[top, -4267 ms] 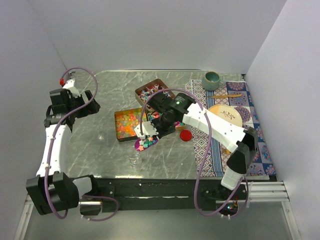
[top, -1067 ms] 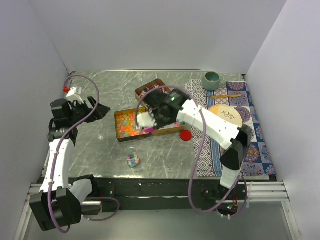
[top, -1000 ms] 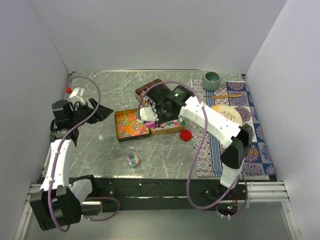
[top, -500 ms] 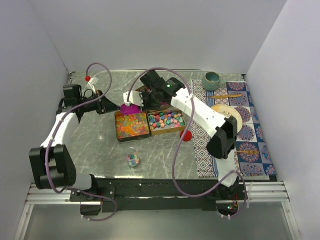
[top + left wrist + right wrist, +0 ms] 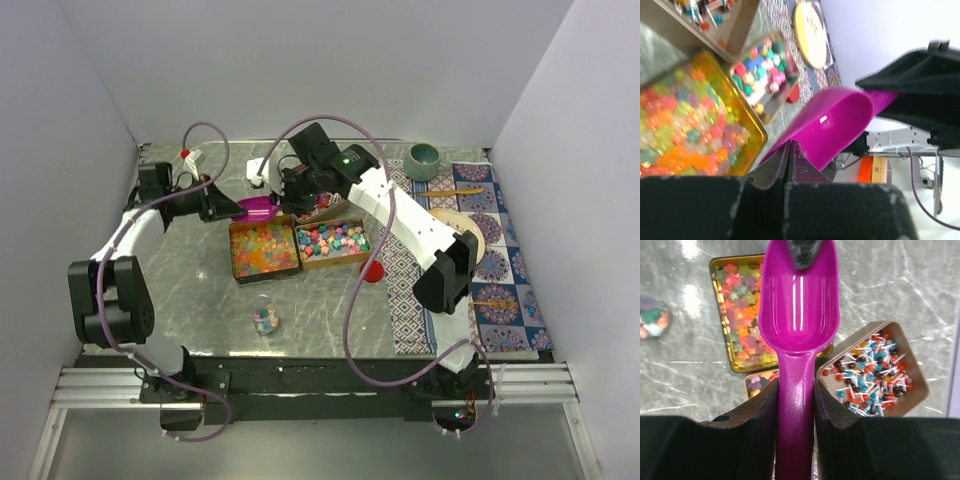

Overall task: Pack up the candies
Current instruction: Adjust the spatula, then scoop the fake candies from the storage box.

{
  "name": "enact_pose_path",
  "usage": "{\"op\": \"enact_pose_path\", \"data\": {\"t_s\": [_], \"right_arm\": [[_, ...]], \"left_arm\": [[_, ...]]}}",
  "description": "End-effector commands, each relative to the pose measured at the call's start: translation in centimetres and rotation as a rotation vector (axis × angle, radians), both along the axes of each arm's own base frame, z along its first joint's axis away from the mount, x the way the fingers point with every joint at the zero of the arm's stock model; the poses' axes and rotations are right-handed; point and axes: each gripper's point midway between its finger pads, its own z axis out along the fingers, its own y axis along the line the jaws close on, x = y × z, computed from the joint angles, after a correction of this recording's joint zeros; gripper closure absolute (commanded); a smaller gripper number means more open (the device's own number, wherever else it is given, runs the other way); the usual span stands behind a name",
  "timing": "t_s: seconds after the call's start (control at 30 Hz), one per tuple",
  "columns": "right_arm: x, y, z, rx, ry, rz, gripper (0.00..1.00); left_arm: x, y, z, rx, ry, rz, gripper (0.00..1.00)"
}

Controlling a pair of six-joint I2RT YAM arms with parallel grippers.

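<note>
A gold tin [image 5: 262, 280] on the table [image 5: 190, 290] is taken as the reference. It is filled with jelly candies [image 5: 262, 250] in orange, yellow, red and green. A second tin [image 5: 338, 259] is set against its right side, touching, and is packed with pastel star-shaped candies [image 5: 335, 240]. A brown tin [image 5: 923, 382] is placed beyond the gold tin's far right corner, and it is heaped with small red, blue and dark stick-tailed candies [image 5: 872, 372]. A small glass jar [image 5: 254, 316] is stood upright on the near side of the gold tin, well apart from it, and multicoloured candies are seen inside it. A red lid [image 5: 372, 270] is laid flat to the gold tin's right, just past the second tin's near corner.

A purple scoop [image 5: 258, 208] is held in the air over the gold tin's far edge. Its handle is clamped between the fingers of the right end effector [image 5: 795, 390]. The front lip of its bowl is pinched by the left end effector [image 5: 789, 150], whose fingers are pressed fully together on it.
</note>
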Motion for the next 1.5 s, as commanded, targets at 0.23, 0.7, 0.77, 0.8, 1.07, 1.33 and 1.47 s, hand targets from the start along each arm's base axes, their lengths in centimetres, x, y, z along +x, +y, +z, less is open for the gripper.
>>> {"op": "enact_pose_path", "data": {"t_s": [0.23, 0.7, 0.77, 0.8, 1.07, 1.33, 1.47], "right_arm": [[2.4, -6.4, -1.3, -0.360, -0.246, 0.127, 1.00], [8.7, -6.4, -4.5, -0.721, -0.507, 0.374, 1.00], [9.2, -6.2, -5.0, -0.751, -0.532, 0.404, 1.00], [9.3, -6.0, -5.3, -0.764, -0.540, 0.415, 1.00], [9.0, -4.0, -6.8, -0.865, -0.604, 0.537, 1.00], [8.9, -2.0, -7.4, -0.966, -0.692, 0.621, 1.00], [8.5, -1.5, -8.4, -0.996, -0.686, 0.655, 1.00]], "left_arm": [[3.9, 11.9, 1.1, 0.426, -0.023, 0.658, 0.99], [-2.8, 10.5, -11.9, 0.331, 0.359, 0.771, 0.99], [-3.3, 9.9, -12.5, 0.323, 0.365, 0.757, 0.99], [-3.3, 9.6, -12.5, 0.320, 0.360, 0.754, 0.99], [-5.8, 6.9, -15.3, 0.280, 0.436, 0.719, 0.99], [-5.7, 5.2, -15.9, 0.339, 0.439, 0.658, 0.99], [-5.8, 4.5, -16.2, 0.351, 0.442, 0.640, 0.99]]}}
